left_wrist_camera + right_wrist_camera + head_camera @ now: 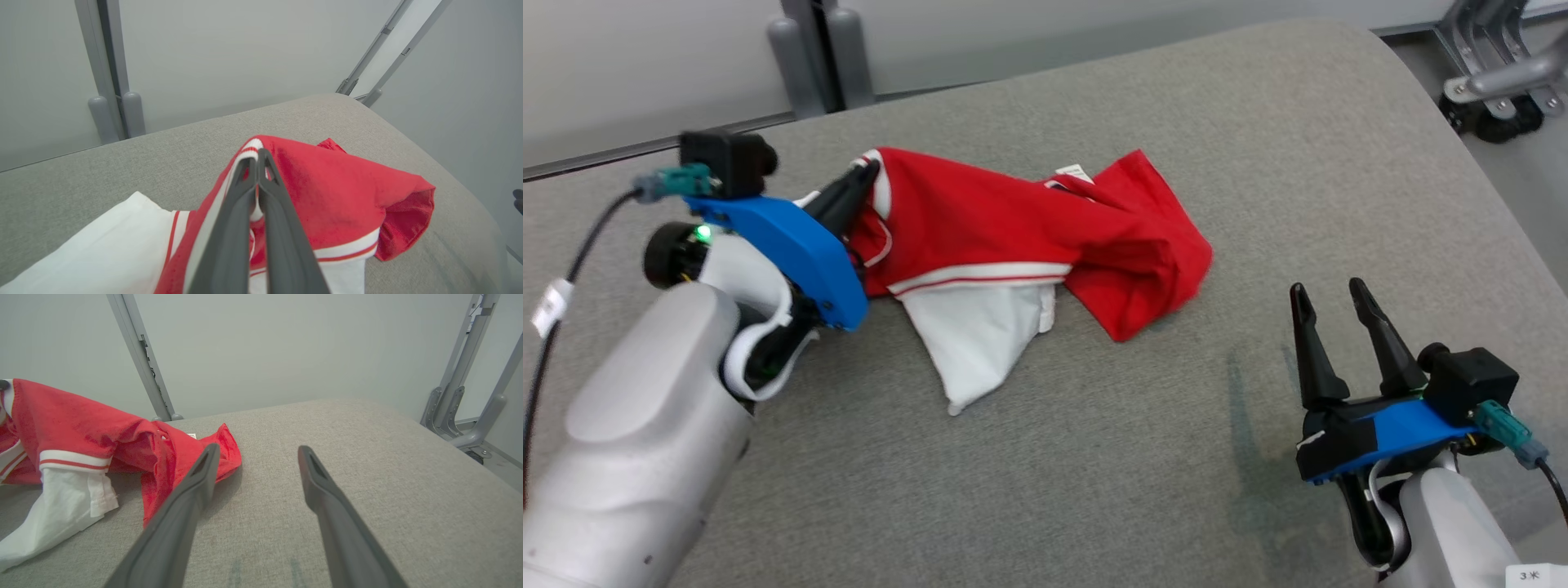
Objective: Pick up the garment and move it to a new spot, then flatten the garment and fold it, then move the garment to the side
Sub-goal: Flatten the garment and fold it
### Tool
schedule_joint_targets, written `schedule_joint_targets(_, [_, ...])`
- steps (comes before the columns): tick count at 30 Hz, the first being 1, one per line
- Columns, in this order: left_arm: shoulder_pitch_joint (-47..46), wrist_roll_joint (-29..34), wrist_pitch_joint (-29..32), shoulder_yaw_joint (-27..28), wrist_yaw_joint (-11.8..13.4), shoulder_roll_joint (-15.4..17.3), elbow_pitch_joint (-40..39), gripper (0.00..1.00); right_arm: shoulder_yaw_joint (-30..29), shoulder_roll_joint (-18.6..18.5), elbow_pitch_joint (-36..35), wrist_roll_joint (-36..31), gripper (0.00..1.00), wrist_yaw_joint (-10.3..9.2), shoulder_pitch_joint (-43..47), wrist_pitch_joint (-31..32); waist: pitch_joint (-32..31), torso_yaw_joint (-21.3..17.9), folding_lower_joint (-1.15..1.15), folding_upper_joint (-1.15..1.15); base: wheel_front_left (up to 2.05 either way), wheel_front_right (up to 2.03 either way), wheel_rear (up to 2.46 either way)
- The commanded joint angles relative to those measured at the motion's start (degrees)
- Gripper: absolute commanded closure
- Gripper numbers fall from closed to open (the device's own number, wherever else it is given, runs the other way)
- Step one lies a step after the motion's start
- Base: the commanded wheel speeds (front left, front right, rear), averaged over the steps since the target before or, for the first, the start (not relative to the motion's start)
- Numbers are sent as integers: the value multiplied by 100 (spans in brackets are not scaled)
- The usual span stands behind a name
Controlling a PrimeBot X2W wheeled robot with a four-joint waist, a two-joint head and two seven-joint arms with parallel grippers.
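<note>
Pinching garment [1013, 237] on grey surface [1258, 163], left end effector [867, 170]; right end effector [1327, 287] spread; pale wall [645, 65] behind.

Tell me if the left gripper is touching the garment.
Touching. In the left wrist view the left gripper is shut on a fold of the garment.

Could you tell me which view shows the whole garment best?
The head view: the garment lies there nearly whole. In the left wrist view the left hand blocks its middle; the right wrist view crops one end.
</note>
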Motion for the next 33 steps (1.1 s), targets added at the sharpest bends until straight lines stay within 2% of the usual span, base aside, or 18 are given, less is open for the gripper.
schedule_joint_targets(1, [-184,-36,71,18,-11,67,100,100,22,43,-21,36,0,1,-67,-20,33,-116,0,-1,0,0,0])
schedule_joint_targets(8, [-984,68,183,28,-9,656,1362,100,179,173,-15,149,0,1,-215,-20,290,-740,0,-1,0,0,0])
schedule_joint_targets(11, [-1110,87,42,-37,-9,694,1854,100,202,216,-17,168,0,1,-212,-20,317,-827,0,-1,0,0,0])
schedule_joint_targets(12, [-1112,40,13,-84,-9,653,1942,55,205,218,-2,165,0,1,-197,-21,304,-833,0,-1,0,0,0])
schedule_joint_targets(13, [-1107,-8,-7,-126,-9,618,2004,0,200,217,13,154,0,1,-178,-21,286,-822,0,-1,0,0,0])
schedule_joint_targets(21, [-853,-394,-365,-689,-9,516,1598,0,202,97,123,38,0,1,-104,-21,-78,-286,0,-1,0,0,0])
schedule_joint_targets(25, [-673,-415,-854,-898,-9,615,1205,0,233,4,153,36,0,1,-52,-21,-287,41,0,-1,0,0,0])
schedule_joint_targets(29, [-346,-410,-1455,-923,-7,582,787,0,215,-70,141,9,0,1,45,-21,-409,320,0,-1,0,0,0])
schedule_joint_targets(33, [137,-289,-1836,-1048,203,409,412,0,220,-122,154,36,0,1,57,-21,-414,494,0,-1,0,0,0])
